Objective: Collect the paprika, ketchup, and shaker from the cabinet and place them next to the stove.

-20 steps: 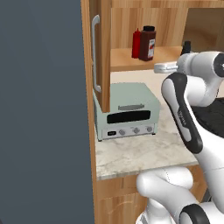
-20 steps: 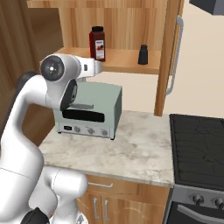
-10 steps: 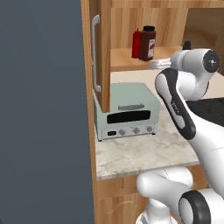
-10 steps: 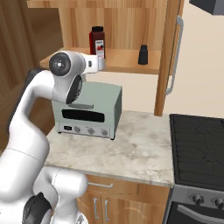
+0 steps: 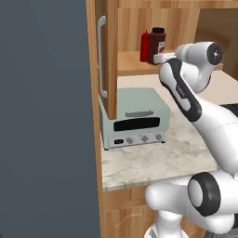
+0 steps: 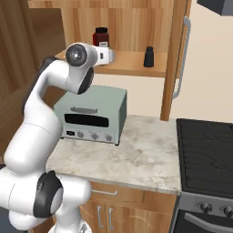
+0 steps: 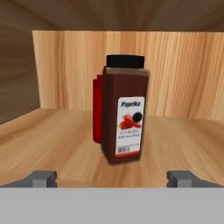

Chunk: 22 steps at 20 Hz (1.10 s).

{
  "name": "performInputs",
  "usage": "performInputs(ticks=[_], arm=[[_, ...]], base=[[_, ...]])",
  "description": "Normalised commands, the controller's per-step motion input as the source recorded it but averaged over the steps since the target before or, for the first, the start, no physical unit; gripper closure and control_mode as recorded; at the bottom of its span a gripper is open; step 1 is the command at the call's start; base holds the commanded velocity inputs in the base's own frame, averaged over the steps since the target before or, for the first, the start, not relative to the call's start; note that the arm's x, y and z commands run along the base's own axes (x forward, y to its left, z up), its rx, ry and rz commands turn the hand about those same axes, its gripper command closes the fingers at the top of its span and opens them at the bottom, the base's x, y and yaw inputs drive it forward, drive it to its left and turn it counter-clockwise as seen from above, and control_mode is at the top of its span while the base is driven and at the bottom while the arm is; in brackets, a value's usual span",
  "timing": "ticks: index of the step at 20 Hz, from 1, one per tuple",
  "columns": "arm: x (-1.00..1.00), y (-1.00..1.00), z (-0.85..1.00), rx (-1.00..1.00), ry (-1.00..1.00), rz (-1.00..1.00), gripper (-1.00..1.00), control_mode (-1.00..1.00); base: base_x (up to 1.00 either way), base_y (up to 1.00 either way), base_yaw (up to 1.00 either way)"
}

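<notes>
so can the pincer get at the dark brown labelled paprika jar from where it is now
Probably yes. The open pincer faces the dark brown labelled paprika jar squarely across bare wooden shelf, nothing between. The slim red ketchup bottle stands close behind the jar's side, so a finger might brush it.

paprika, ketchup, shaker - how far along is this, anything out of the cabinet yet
Nothing is out yet. The cabinet door stands open, and the paprika, the ketchup behind it and the shaker all stand on its shelf. In hand: the open gripper faces the paprika, fingertips short of it, holding nothing. Left: grasp and carry all three to the counter beside the stove.
</notes>
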Motion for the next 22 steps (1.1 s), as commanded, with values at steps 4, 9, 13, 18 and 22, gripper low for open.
performInputs(ticks=[4, 9, 13, 18, 22], arm=[[0.50, -0.16, 0.00, 0.01, 0.00, 0.18, -1.00, -1.00], [0.44, -0.12, 0.00, 0.02, 0.01, 0.09, -1.00, -1.00], [0.32, -0.05, 0.01, 0.01, 0.00, 0.03, -1.00, -1.00], [0.25, 0.00, 0.00, 0.00, 0.00, 0.02, -1.00, -1.00], [0.23, 0.04, 0.00, -0.01, 0.02, 0.00, -1.00, -1.00]], base=[[0.00, 0.00, 0.00], [0.00, 0.00, 0.00], [0.00, 0.00, 0.00], [0.00, 0.00, 0.00], [0.00, 0.00, 0.00]])
